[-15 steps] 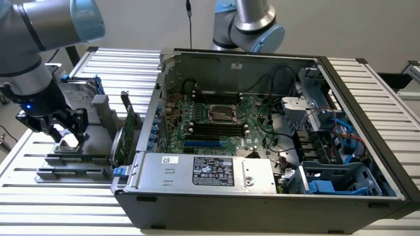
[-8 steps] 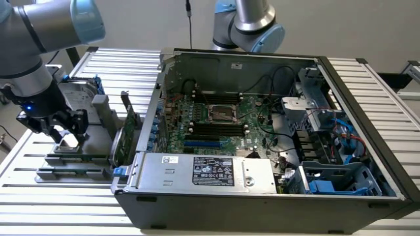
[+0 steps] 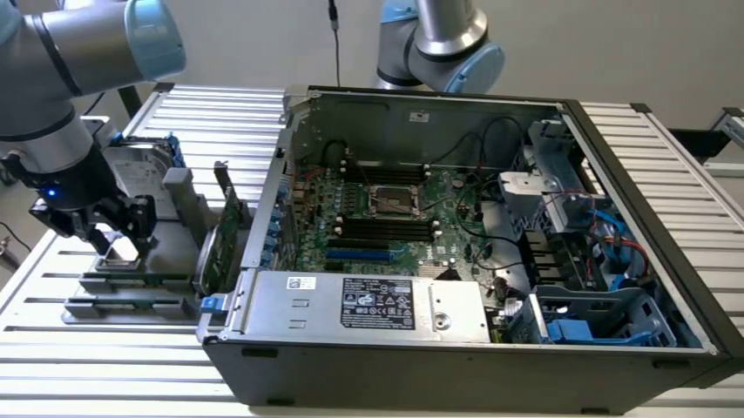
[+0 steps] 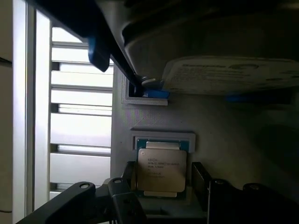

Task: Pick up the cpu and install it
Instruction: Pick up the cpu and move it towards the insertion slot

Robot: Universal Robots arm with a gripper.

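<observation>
The cpu (image 4: pixel 161 163), a small flat square chip with a silvery top and printed text, lies in a recess of the grey holder (image 4: pixel 233 140). My gripper (image 4: pixel 162 183) is lowered over it, one dark finger on each side of the chip and a narrow gap at each edge. The jaws stand open and the chip rests in its seat. In the exterior view, the gripper (image 3: pixel 120 251) hangs at the left over the holder (image 3: pixel 157 283), outside the open computer case (image 3: pixel 651 218). The motherboard's empty cpu socket (image 3: pixel 395 202) sits mid-case.
A silver hard drive (image 3: pixel 138 178) with a blue bracket stands upright just behind the gripper. A green circuit card (image 3: pixel 226 231) stands on edge between the holder and the case. A power supply (image 3: pixel 372 300) fills the case's front. A second arm (image 3: pixel 436 43) hangs behind the case.
</observation>
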